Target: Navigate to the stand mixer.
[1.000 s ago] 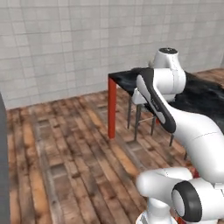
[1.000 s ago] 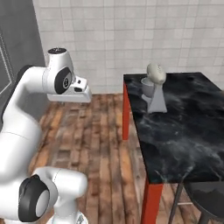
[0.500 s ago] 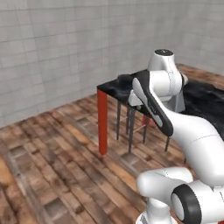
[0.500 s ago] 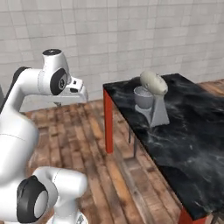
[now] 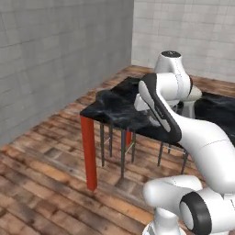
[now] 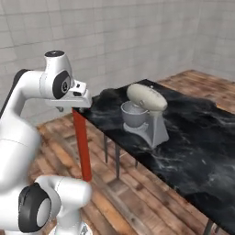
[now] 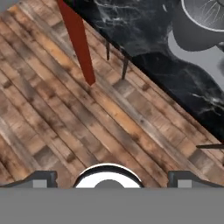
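The stand mixer (image 6: 146,114) stands on the black marble table (image 6: 197,142), with its cream rounded head over a grey metal bowl (image 6: 133,114). In the hand view its bowl (image 7: 204,19) and grey base (image 7: 205,59) sit at the top right. In the left base view my arm covers most of it, leaving a grey part of the stand mixer (image 5: 188,108) showing. My gripper (image 7: 112,179) hangs over the wooden floor short of the table's corner; its fingertips (image 7: 41,178) stand far apart, open and with nothing between them. From the right base camera the gripper (image 6: 75,100) is left of the mixer.
The table has a red corner leg (image 5: 89,151) and thin dark stool legs (image 5: 123,151) beneath it. Wooden floor (image 7: 52,109) lies between me and the table. Grey tiled walls (image 5: 50,50) close the room behind.
The whole picture has shifted as the base drove and turned: table and mixer now sit nearer and more central. The arm keeps its pose and the gripper stays open.
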